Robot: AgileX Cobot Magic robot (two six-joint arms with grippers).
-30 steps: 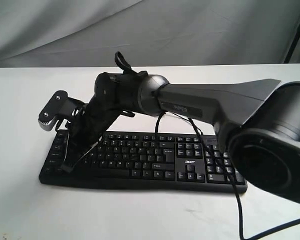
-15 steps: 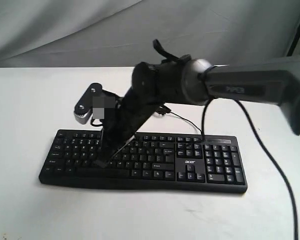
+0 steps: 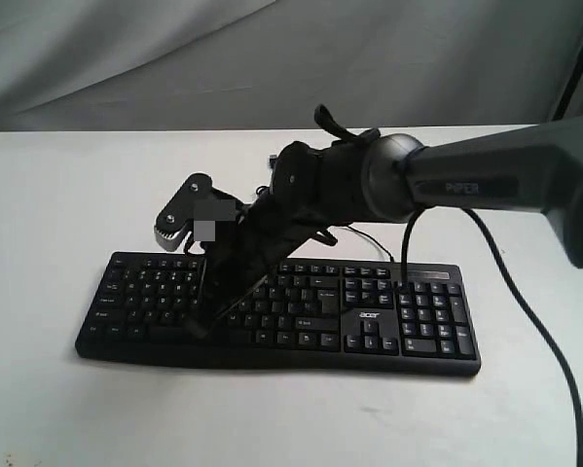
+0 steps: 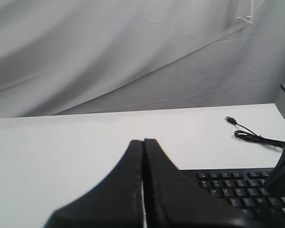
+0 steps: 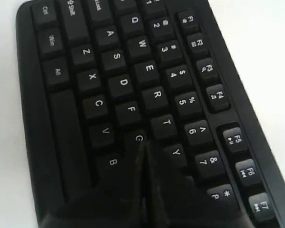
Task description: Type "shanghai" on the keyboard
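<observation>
White table (image 3: 38, 195), wrinkled grey cloth backdrop (image 3: 174, 58)

In the exterior view the right claw (image 3: 199, 328) and its arm (image 3: 301, 195) cover the middle letter keys of the keyboard (image 3: 398, 326), whose legends are too small to read there. A blurred grey patch (image 3: 206, 231) masks part of the wrist. In the right wrist view the pressed-together claw tips hide the key beneath them, and the picture's edges crop the keyboard. The left claw (image 4: 143, 147), fingers together, is cut off by the picture's edge and hides part of the keyboard

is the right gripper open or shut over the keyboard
Shut. In the right wrist view the right gripper has its fingers pressed together, no gap, tips by the G key of the keyboard.
</observation>
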